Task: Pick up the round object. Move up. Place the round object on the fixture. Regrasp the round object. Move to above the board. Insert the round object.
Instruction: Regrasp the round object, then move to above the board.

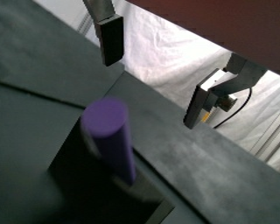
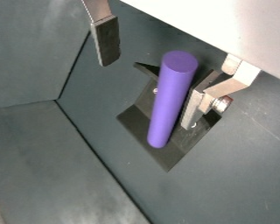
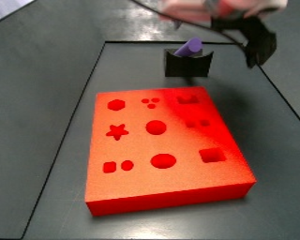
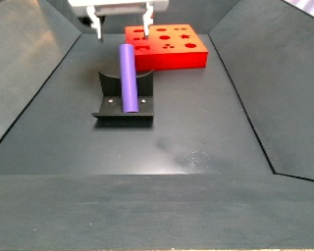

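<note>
The purple round object [image 4: 127, 76] lies tilted in the notch of the dark fixture [image 4: 125, 110], its raised end toward the red board [image 4: 171, 47]. My gripper [image 4: 121, 26] hangs over that raised end, open and empty. In the second wrist view the peg [image 2: 168, 96] [image 1: 109, 133] sits between the spread fingers, close beside one finger [image 2: 199, 105] and well apart from the other [image 2: 105, 39]. I cannot tell whether it touches the near finger. In a side view the peg's tip [image 3: 187, 46] pokes up from the fixture [image 3: 187, 64] behind the board [image 3: 165, 141], and the gripper [image 3: 247, 37] is blurred.
The fixture and board stand on a dark floor [image 4: 186, 147] with sloped dark walls [image 4: 28, 88] on both sides. White cloth [image 1: 166, 52] shows beyond the floor's edge. The board has star, circle, square and hexagon holes.
</note>
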